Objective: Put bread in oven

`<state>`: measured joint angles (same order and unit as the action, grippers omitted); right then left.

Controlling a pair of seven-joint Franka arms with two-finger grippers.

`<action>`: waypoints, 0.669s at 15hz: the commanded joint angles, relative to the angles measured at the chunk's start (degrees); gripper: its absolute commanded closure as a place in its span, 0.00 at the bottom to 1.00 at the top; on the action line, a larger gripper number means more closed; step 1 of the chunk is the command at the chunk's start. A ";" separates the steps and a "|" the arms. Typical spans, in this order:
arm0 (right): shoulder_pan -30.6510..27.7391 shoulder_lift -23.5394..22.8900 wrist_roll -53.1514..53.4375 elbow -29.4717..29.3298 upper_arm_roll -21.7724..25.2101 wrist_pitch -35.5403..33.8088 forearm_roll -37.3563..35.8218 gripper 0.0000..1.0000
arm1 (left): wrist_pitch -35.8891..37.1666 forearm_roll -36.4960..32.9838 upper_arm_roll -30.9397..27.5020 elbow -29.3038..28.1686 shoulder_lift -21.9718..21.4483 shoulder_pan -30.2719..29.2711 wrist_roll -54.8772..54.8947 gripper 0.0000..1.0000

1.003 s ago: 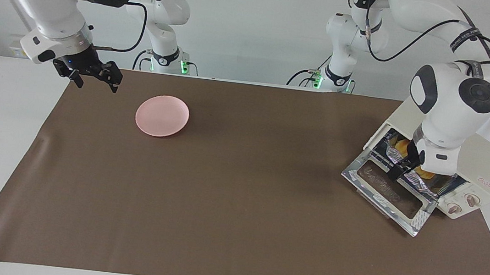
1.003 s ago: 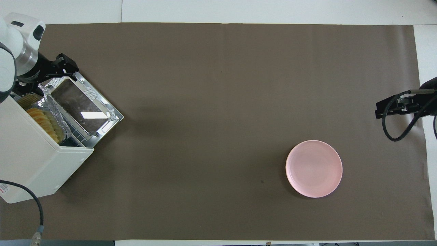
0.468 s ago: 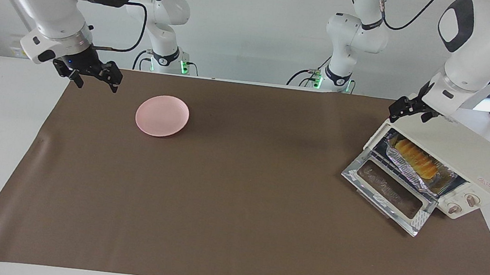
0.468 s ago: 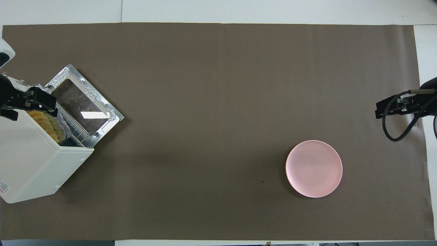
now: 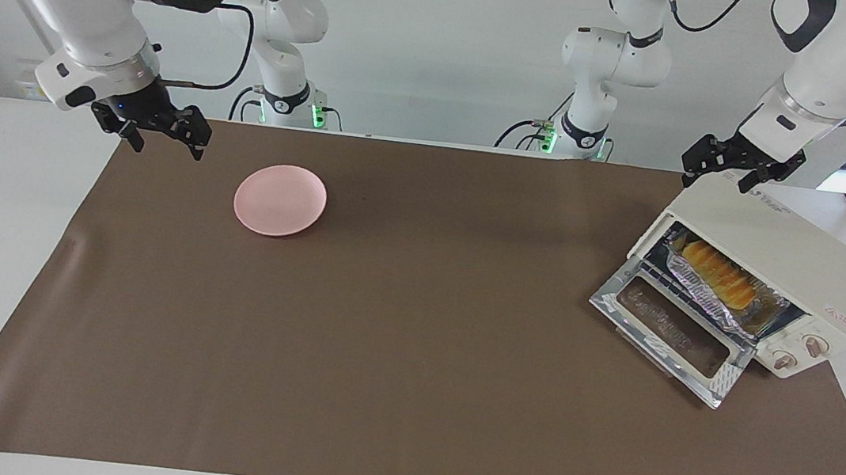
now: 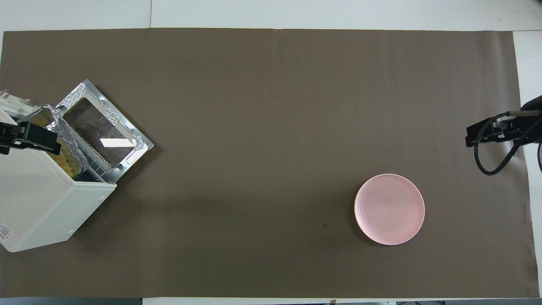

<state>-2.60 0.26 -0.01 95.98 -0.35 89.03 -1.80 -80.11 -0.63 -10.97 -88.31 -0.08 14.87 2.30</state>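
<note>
The yellow-orange bread [image 5: 718,273] lies in a crinkled foil tray [image 5: 733,309] on the rack inside the cream-white oven [image 5: 785,239]. The oven's glass door [image 5: 667,329] hangs open onto the mat. In the overhead view a sliver of the bread [image 6: 64,162] shows in the mouth of the oven [image 6: 38,199]. My left gripper [image 5: 719,178] is open and empty, up in the air over the oven's top corner; it also shows in the overhead view [image 6: 29,136]. My right gripper [image 5: 165,140] is open and empty, waiting over the mat's edge at the right arm's end [image 6: 469,137].
A round pink plate [image 5: 280,200] sits empty on the brown mat toward the right arm's end, also in the overhead view [image 6: 389,209]. The oven stands at an angle at the left arm's end, with two knobs [image 5: 800,352] beside its door.
My left gripper pulled out of the oven's mouth and rose over the oven's top, leaving the bread in the foil tray inside. The right arm has not moved.
</note>
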 commanded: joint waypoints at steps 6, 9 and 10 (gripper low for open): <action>-0.39 1.23 -0.78 1.23 -0.35 -0.26 -0.83 0.00 | -1.10 0.54 3.14 -0.63 -0.36 -5.02 2.09 0.00; -0.39 1.23 -0.78 1.23 -0.35 -0.26 -0.83 0.00 | -1.62 0.63 3.58 -0.72 -0.36 -5.46 2.09 0.00; -0.39 1.23 -0.78 1.23 -0.35 -0.26 -0.83 0.00 | -1.89 0.63 3.58 -0.72 -0.36 -5.72 2.09 0.00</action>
<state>-2.60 0.26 -0.01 95.98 -0.35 89.03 -1.80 -80.42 -0.44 -8.52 -88.28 -0.06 10.74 3.66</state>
